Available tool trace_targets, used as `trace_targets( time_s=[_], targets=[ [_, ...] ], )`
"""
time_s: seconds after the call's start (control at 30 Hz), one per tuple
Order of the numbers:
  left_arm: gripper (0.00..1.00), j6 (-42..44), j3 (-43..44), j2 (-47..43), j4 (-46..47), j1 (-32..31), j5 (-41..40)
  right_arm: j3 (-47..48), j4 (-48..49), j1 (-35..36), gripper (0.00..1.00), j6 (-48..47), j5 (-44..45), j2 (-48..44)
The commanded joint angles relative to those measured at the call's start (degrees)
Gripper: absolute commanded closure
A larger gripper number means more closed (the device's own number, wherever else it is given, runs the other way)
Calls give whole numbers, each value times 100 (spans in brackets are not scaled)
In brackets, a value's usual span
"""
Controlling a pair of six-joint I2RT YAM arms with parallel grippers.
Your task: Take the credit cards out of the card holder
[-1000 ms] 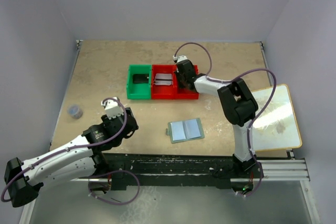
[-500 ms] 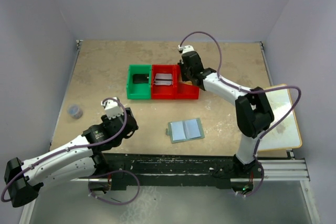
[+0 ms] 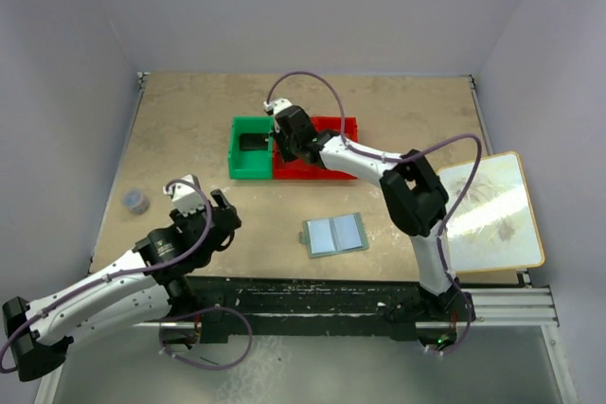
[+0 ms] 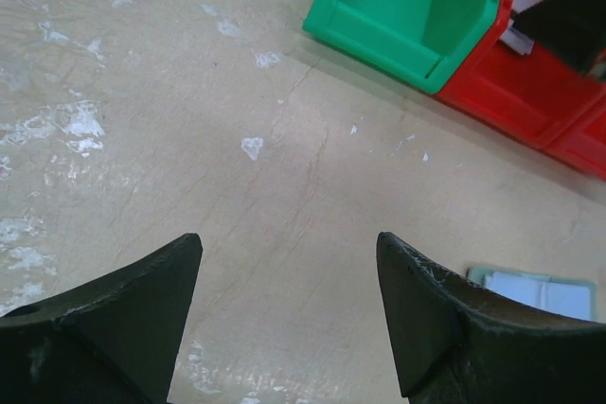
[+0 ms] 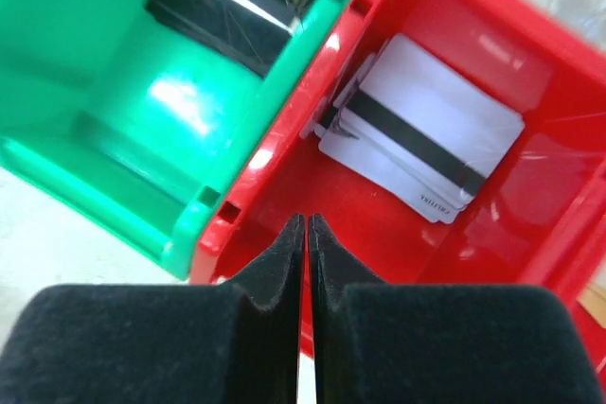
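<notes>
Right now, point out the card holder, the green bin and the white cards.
card holder (image 3: 334, 234): top view, centre fold.
green bin (image 3: 249, 170): top view, near wall.
white cards (image 5: 440, 111): right wrist view, top card's face.

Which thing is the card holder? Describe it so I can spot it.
On the tan table, find the green bin and red bin side by side near the middle. Toward the near edge, apart from both, lies the card holder. It alone is flat and light blue, opened into two panels.
</notes>
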Motion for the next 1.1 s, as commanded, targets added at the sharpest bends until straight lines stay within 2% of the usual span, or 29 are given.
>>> trace_targets(
  time_s=[0.0,0.13,0.33,0.67,0.77,1.07],
  targets=[
    [27,-279,353,-278,-199,40,-483,389,-312,-93,94,35,197,208],
    [27,-352,346,-396,-310,40,-582,461,-190,-97,93,-17,-114,415],
    [27,-327,419,-469,-390,34,-624,992,-539,-97,93,156,-191,1039],
    [27,-324,530,-548,-539,34,-694,743,-9,-110,92,327,-90,1065],
    [27,-327,531,-594,-549,34,-700,869,-130,-127,92,383,119,1248],
    [27,-310,574,-560,-578,34,-703,579,499,-150,92,568,619,1247]
  ],
)
